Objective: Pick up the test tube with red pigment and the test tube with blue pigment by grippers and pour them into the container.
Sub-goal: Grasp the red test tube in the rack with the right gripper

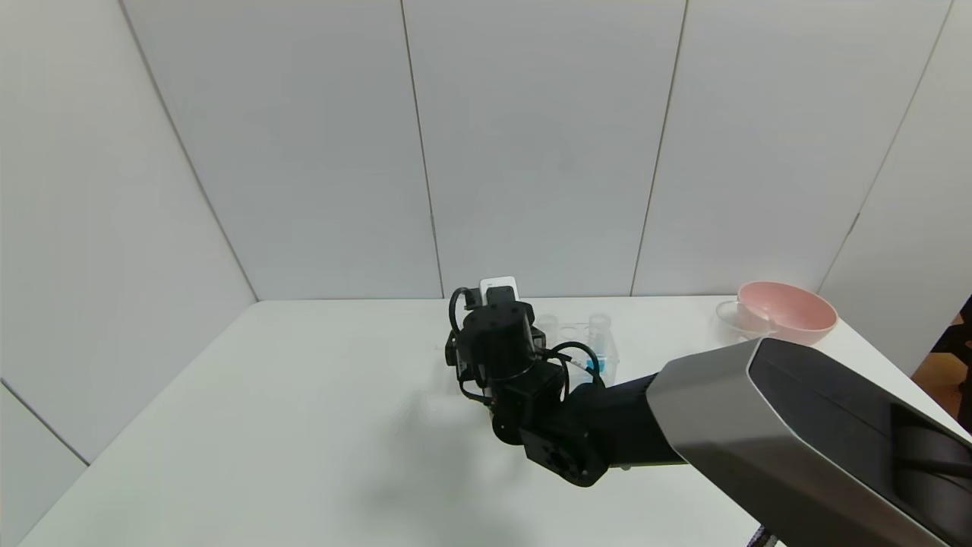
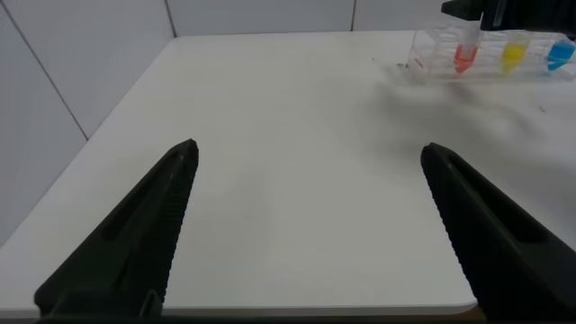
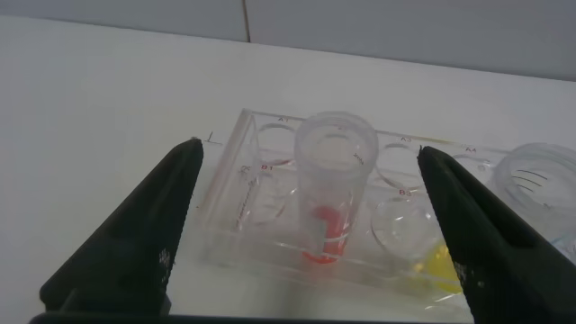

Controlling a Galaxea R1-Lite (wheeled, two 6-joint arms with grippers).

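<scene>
The test tube with red pigment (image 3: 335, 193) stands upright in a clear tube rack (image 3: 261, 225). My right gripper (image 3: 309, 160) is open, with one finger on either side of this tube and not touching it. In the head view the right wrist (image 1: 497, 342) hides the red tube. The test tube with blue pigment (image 1: 596, 366) stands at the rack's other end and also shows in the left wrist view (image 2: 560, 54). The clear container (image 1: 735, 314) stands by the pink bowl. My left gripper (image 2: 306, 153) is open and empty, well above the table top.
A tube with yellow liquid (image 2: 513, 57) stands between the red and blue tubes. A pink bowl (image 1: 790, 313) sits at the back right of the white table (image 1: 304, 425). Grey wall panels close the back and left.
</scene>
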